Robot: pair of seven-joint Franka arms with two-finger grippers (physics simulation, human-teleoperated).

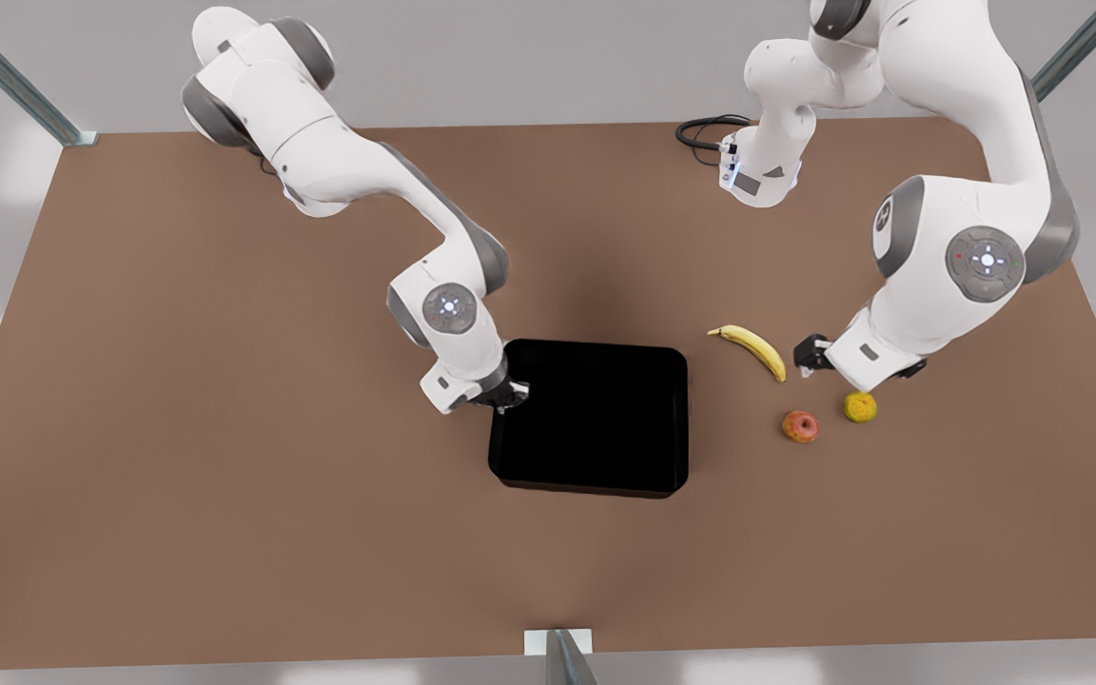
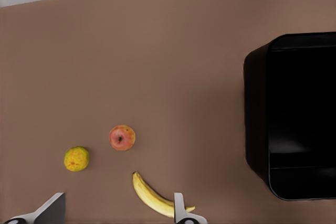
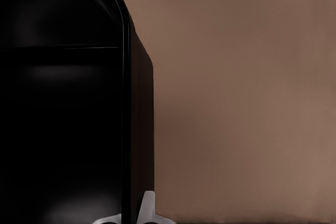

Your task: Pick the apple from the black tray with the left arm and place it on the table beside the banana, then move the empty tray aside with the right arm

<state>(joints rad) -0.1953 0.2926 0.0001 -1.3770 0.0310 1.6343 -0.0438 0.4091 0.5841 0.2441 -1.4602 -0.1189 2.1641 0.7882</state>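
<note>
The right gripper sits on the black tray's left rim, one finger outside the wall, the other hidden; it seems to pinch the rim. The left gripper is spread wide, empty, just right of the banana. The apple lies on the table nearer us, beside a yellow-green fruit.

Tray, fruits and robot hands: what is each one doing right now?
black tray: empty.
apple: on the table, near the banana.
yellow-green fruit: on table.
left gripper: open, beside banana.
right gripper: at tray's rim.
</note>
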